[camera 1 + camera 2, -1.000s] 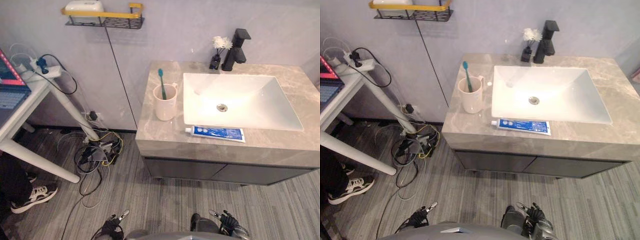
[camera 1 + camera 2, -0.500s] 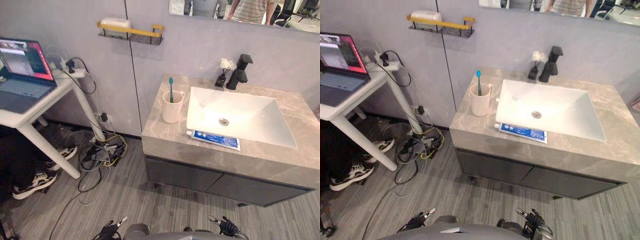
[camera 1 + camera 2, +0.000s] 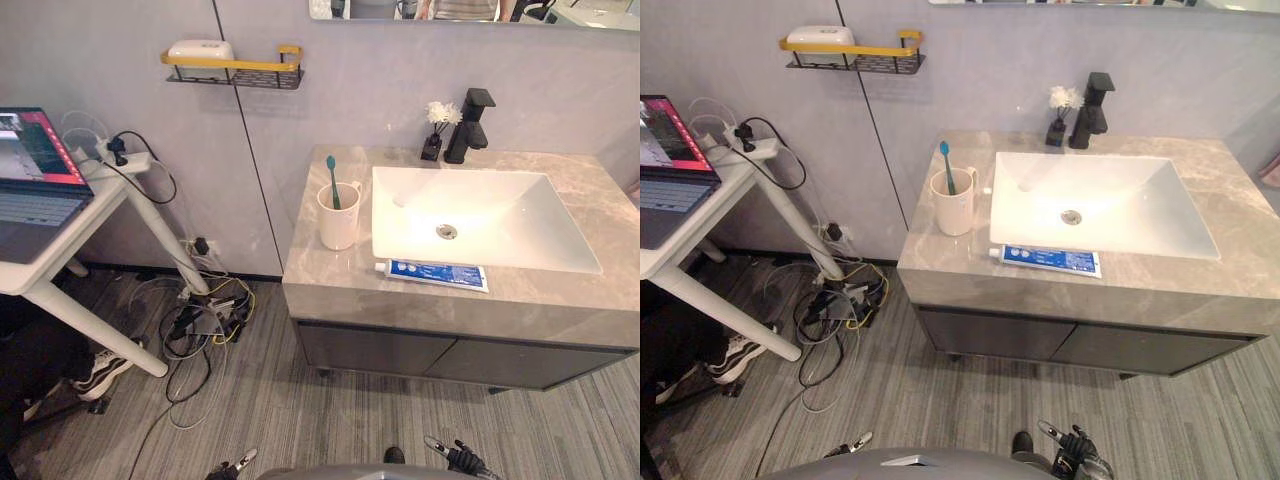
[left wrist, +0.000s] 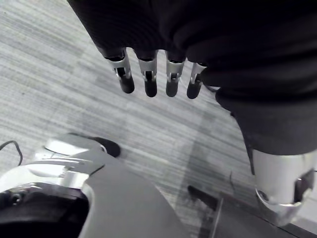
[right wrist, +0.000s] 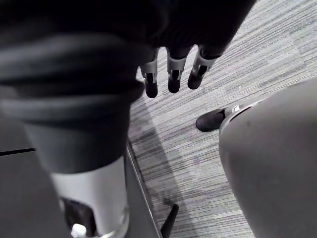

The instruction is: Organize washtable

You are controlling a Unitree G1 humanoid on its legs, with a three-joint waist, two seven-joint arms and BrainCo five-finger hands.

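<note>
I see the toothpaste tube (image 3: 437, 274) lying flat on the front strip of the tabletop (image 3: 320, 280), just in front of the sink (image 3: 520, 250), with its cap end towards the cup (image 3: 338, 218). The cup stands upright just left of the sink, and a teal toothbrush (image 3: 331, 178) leans inside it, bristles up. At the back edge, behind the sink, a black faucet (image 3: 470, 125) stands beside a small dark vase (image 3: 434, 130) of white flowers.

Both my hands are low, well apart from the tabletop and from everything on it, over the striped floor (image 3: 300, 400). The left hand (image 4: 146, 79) hangs with its fingers straight in a row, holding and touching nothing. The right hand (image 5: 173, 74) is the same: fingers extended and relaxed, empty.
</note>
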